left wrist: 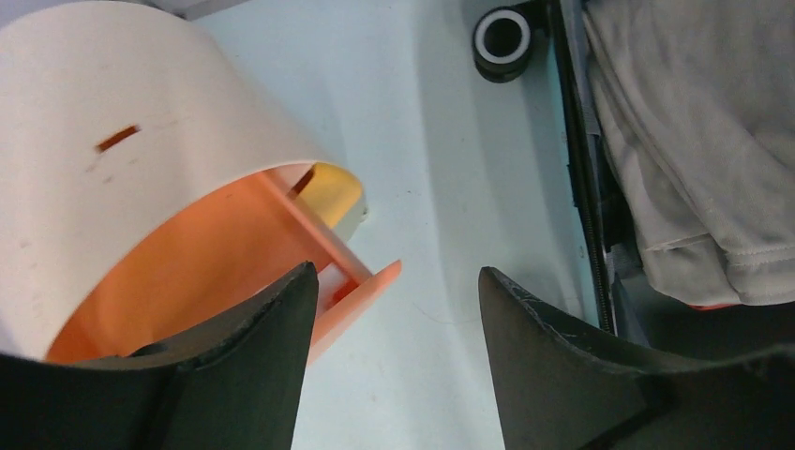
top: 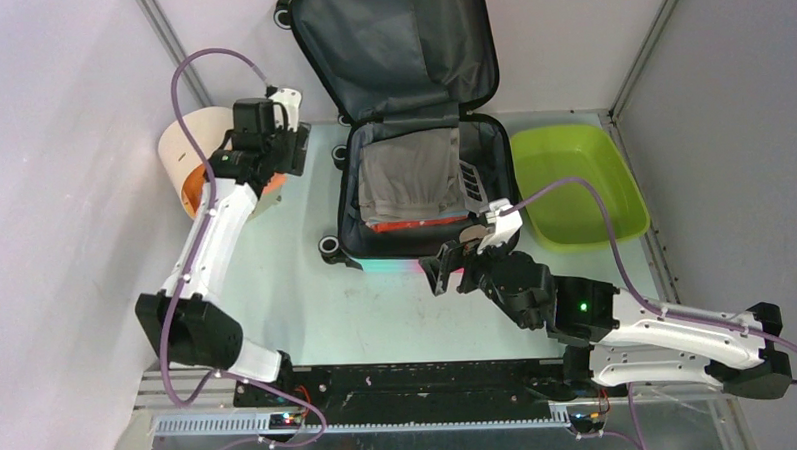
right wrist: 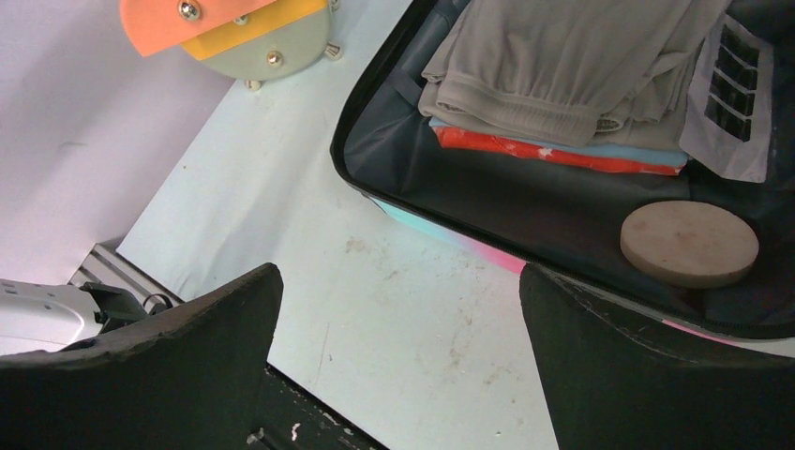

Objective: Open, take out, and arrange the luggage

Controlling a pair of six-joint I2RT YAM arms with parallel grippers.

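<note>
Luggage (top: 388, 45) lies open mid-bench, lid raised. Its shell looks rigid and light, but the folded clothes (top: 413, 174) inside are limp, so pinch a stack's edge. Left gripper (left wrist: 396, 277) and right gripper (right wrist: 398, 274): jaws apart, empty.

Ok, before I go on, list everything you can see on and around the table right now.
luggage: one, pink-to-teal shell, dark grey lining, centre back, lid open
grey garment: one, folded, on top of the stack in the luggage
red layer: one, under the grey garment
white packet: one, black squares on it, right of the stack
disc: one, beige, flat on the lining at the near end
tub: one, lime green, right of the luggage
cylinder: one, cream outside, orange inside, left of the luggage
table: one, pale
left gripper: black fingers, open, beside the cylinder
right gripper: black fingers, open, at the luggage's near edge
</note>
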